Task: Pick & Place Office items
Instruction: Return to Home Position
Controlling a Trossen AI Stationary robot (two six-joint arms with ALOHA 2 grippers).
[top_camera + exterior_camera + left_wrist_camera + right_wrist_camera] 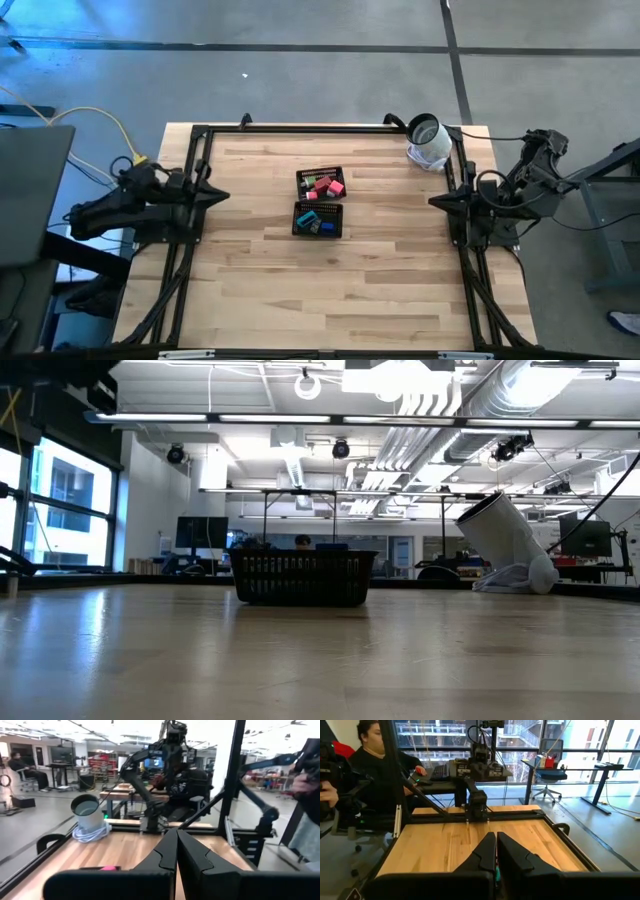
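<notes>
Now both pincers are clenched on nothing: the left gripper (216, 195) at the table's (380, 290) left edge, the right gripper (440, 201) at its right edge. The office items (322, 186) lie in the black tray (295, 220) mid-table. Homing seems all but done, and nothing needs grasping next.

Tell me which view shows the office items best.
The high view: it looks down into the black tray, showing the office items in both compartments. The low view shows only the tray's mesh wall; the wrist views, at most a coloured sliver.

Colourful office items (322, 185) in tray (295, 221)
</notes>
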